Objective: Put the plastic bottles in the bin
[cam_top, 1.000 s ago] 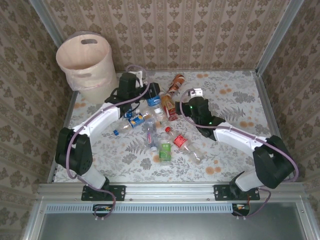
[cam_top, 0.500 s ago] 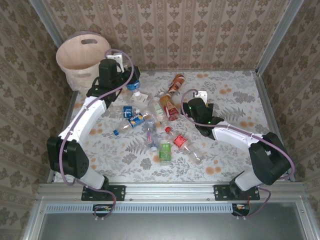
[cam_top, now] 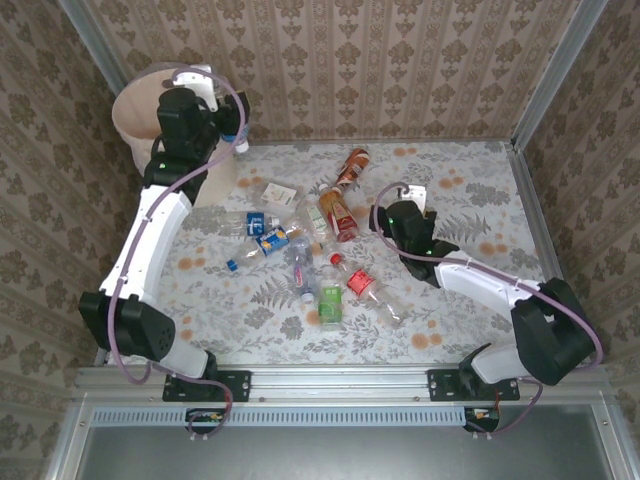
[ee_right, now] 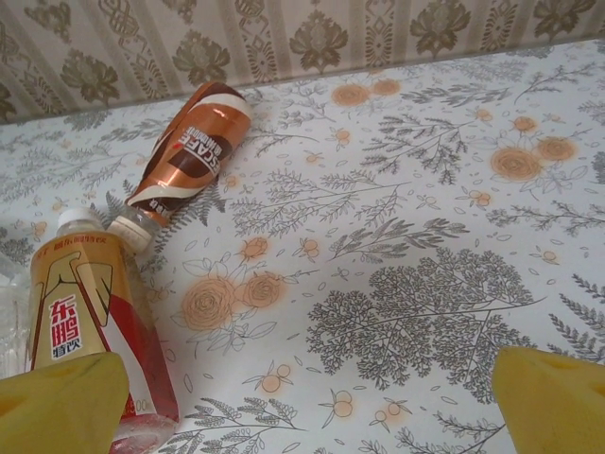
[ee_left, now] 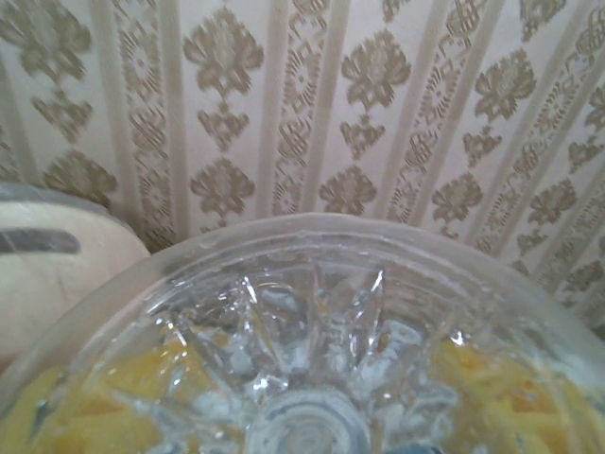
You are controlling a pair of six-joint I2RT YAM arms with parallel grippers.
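top view: the left arm reaches to the far left corner. the left gripper (cam_top: 218,128) is closed around a clear bottle (cam_top: 237,138), whose white-capped end pokes out past the fingers. the bin (cam_top: 135,115) stands just to the left of this gripper, which sits at the bin's right rim. the bottle looks to hang just outside the mouth, so the drop probably needs a short move further left. the right gripper (cam_top: 378,215) hangs over the worktop (cam_top: 470,200), jaws spread wide and holding nothing. a red-and-gold bottle (cam_top: 338,213) lies just ahead and left of it, a brown bottle (cam_top: 350,165) lies further ahead, and loose bottles (cam_top: 305,265) are scattered off to its left. the right arm is the nearer one to all of these.

left wrist view: the clear bottle (ee_left: 302,378) shows its ribbed base to the camera, so its long axis runs across the gripper. the bin (ee_left: 47,251), with a handle slot, sits low and to the left.

right wrist view: the right gripper (ee_right: 307,411) is open, with yellow fingertips (ee_right: 57,407) in both lower corners and bare worktop (ee_right: 397,284) between them. the red-and-gold bottle (ee_right: 90,312) lies by the left fingertip, its cap pointing away. the brown bottle (ee_right: 194,151) lies beyond it, at a slant.
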